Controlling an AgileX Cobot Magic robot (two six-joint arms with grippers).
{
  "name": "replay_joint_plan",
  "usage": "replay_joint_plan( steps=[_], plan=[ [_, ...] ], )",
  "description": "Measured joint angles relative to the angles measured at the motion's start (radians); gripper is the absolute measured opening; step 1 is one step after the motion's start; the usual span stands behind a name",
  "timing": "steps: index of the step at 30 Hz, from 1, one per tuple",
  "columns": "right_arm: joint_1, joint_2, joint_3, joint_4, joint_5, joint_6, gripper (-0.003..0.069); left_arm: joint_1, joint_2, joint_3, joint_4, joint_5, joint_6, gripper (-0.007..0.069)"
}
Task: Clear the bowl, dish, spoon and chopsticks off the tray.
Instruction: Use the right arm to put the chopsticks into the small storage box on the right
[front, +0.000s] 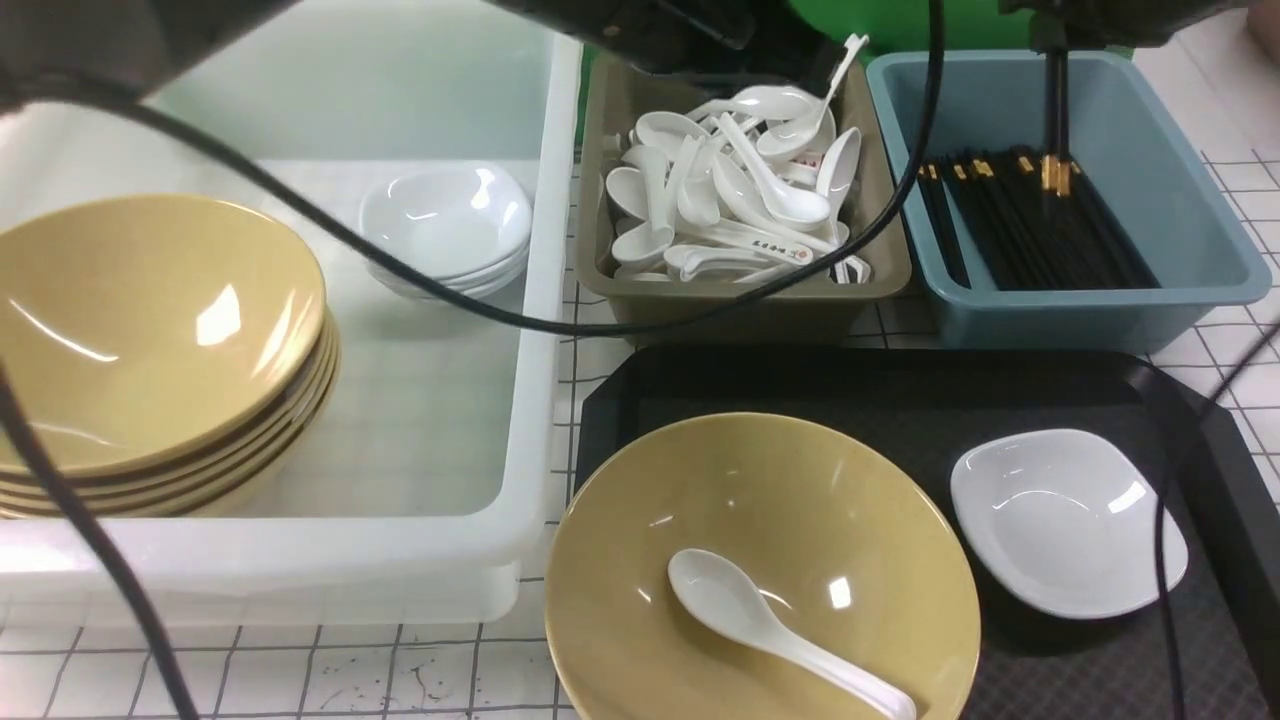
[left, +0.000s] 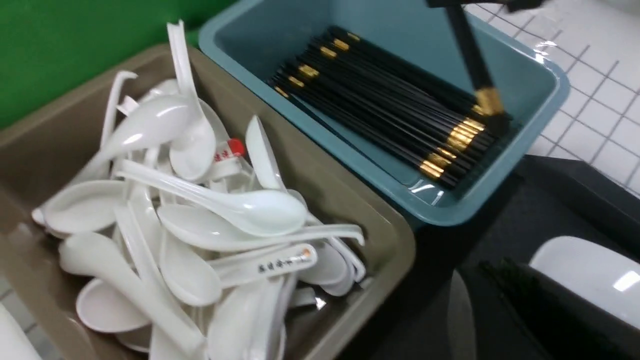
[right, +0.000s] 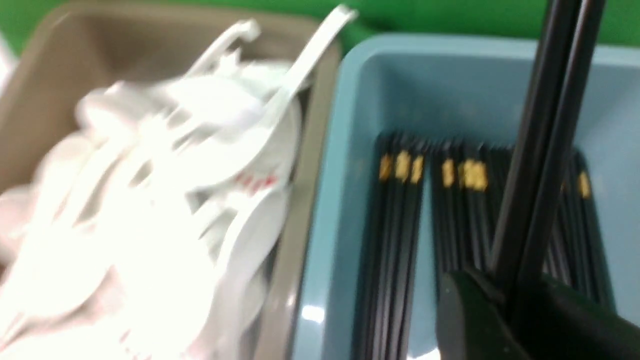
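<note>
Black chopsticks (front: 1056, 125), gripped by right pincer (right: 505, 295) | upper right of front view, above blue bin (front: 1100, 320) — lower gently before release (align with those inside) | left pincer closed

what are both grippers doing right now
left gripper: closed, empty as far as the pictures show
right gripper: closed on the chopsticks, above the blue bin

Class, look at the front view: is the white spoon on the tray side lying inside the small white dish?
No, the spoon lies in the big yellow bowl, apart from the dish.
</note>
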Motion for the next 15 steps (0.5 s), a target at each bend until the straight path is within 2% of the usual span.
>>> replay_joint_plan(
  steps=[4, 8, 11, 12, 13, 15],
  plan=[
    [-0.014, 0.143, -0.121, -0.001, 0.064, 0.004, 0.0155, 0.0, 0.008, -0.001, 0.06, 0.023, -0.007, -0.0006],
    [-0.016, 0.267, -0.209, -0.001, 0.168, -0.009, 0.0209, 0.0, 0.01, -0.004, 0.123, 0.077, -0.044, -0.0006],
    [-0.016, 0.299, -0.23, 0.001, 0.242, -0.026, 0.0315, 0.005, 0.001, -0.006, 0.152, 0.141, -0.078, -0.0006],
    [-0.015, 0.295, -0.231, 0.004, 0.291, -0.051, 0.0379, 0.015, -0.013, 0.0, 0.153, 0.179, -0.079, -0.0006],
    [-0.015, 0.295, -0.231, 0.004, 0.298, -0.055, 0.0386, 0.016, -0.013, 0.0, 0.153, 0.179, -0.079, -0.0006],
    [-0.005, 0.26, -0.231, 0.003, 0.396, -0.125, 0.0463, 0.042, -0.073, 0.046, 0.152, 0.233, -0.079, -0.0006]
  ],
)
